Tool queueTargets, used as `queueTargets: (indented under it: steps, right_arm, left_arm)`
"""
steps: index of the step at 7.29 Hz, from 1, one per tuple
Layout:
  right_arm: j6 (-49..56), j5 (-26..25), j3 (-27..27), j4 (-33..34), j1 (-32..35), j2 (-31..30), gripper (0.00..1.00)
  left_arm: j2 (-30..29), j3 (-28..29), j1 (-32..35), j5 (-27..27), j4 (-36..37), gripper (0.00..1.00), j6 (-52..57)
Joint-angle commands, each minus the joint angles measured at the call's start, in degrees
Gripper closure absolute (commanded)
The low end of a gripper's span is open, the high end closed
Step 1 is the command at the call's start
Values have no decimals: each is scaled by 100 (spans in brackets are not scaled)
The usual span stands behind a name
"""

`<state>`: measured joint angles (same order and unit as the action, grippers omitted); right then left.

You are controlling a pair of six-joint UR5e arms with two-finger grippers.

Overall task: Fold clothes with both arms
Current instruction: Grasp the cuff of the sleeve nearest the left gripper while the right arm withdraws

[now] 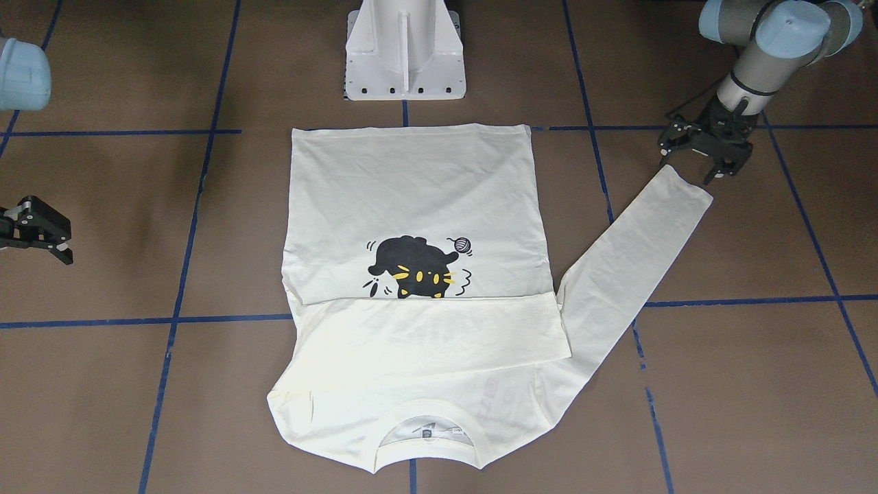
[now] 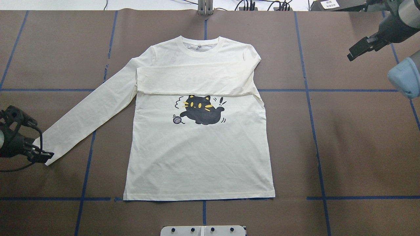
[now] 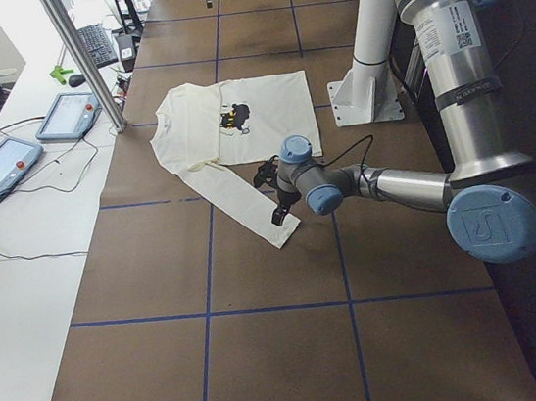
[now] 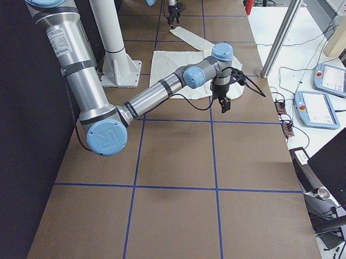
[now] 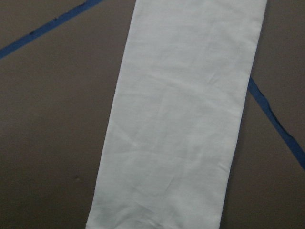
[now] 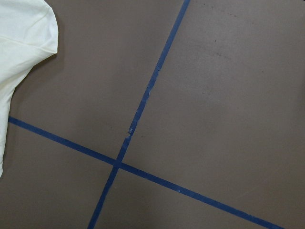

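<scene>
With your left arm holding its jaws spread and empty just above the cuff of the T-shirt, and the jaws of your right arm open, empty and well away from it, a lone pull on that cuff could slip off or drag the flat body askew.

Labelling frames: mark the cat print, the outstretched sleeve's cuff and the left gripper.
cat print (image 2: 200, 113), overhead view, black body.
cuff (image 2: 50, 147), overhead view, sleeve end.
left gripper (image 1: 686, 171), front-facing view, between fingertips.

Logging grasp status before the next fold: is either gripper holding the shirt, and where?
Nothing is held. The left gripper is open at the sleeve cuff; the right gripper is over bare table.
</scene>
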<state>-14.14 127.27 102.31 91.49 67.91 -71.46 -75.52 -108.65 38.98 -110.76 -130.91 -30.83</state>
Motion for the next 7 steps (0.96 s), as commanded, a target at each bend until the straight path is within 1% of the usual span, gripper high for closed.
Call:
queueTargets:
  steps: [1,3,4,7]
  right_arm:
    - [-18,-10,8,0,12,-17,0]
    - [-27,-10,8,0,12,-26,0]
    - [-36,-18,0,0,12,-35,0]
    - [-53,-27,17,-9,12,-79,0]
  left_arm:
    - [11,72,-285,204,-5,15,-116]
    - [11,125,-365,204,-5,15,-125]
    - [11,125,-435,204,4,18,-221]
    - [11,178,-488,256,30,35,-222]
